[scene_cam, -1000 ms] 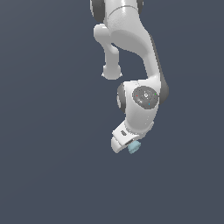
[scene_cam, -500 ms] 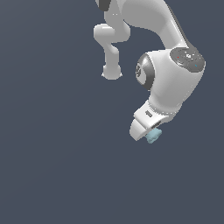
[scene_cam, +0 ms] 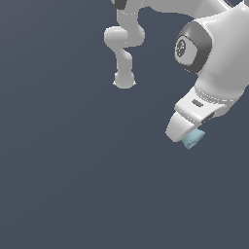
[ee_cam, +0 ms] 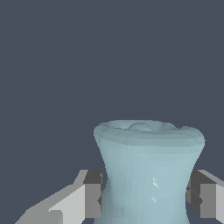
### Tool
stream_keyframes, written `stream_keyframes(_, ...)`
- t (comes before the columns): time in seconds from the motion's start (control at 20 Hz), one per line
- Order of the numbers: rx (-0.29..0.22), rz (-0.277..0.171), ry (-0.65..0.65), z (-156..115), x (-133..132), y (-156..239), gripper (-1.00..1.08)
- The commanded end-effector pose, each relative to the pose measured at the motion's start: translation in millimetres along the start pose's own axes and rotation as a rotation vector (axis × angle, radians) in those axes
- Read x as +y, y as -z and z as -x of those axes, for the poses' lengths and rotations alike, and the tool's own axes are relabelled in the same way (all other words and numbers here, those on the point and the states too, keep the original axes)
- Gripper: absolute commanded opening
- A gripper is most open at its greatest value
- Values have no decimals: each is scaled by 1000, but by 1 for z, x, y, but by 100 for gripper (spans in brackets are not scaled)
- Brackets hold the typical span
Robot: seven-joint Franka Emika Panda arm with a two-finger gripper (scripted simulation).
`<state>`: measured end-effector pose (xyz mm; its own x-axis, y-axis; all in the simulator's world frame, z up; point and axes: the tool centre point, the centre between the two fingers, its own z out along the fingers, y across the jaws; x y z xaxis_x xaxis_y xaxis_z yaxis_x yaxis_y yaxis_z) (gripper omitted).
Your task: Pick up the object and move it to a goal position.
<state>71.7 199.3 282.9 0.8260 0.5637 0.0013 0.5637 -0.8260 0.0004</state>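
The object (ee_cam: 148, 170) is a pale blue spool with a narrowed waist and flared ends. In the wrist view it fills the space between the two dark finger pads (ee_cam: 93, 192), which press on its waist. My gripper (ee_cam: 146, 197) is shut on it. In the exterior view the object (scene_cam: 192, 139) pokes out beneath the white hand, and the gripper (scene_cam: 190, 136) hangs at the exterior view's right, well above the dark floor. The fingers themselves are hidden behind the hand there.
The white arm (scene_cam: 214, 53) reaches in from the upper right of the exterior view. Its base column (scene_cam: 124, 58) stands farther back. Plain dark grey ground lies all around.
The arm has carried the object toward the exterior view's right and upward, and the arm looks larger in that view. The grip on the object has stayed the same.
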Motion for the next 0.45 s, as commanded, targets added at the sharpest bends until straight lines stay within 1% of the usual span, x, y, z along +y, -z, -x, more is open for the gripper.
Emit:
stream_keyframes(0.0, -1, 0, -1, -3, -5, 10, -100)
stream_keyframes(0.4, -1, 0, -1, -8, -9, 18, -100)
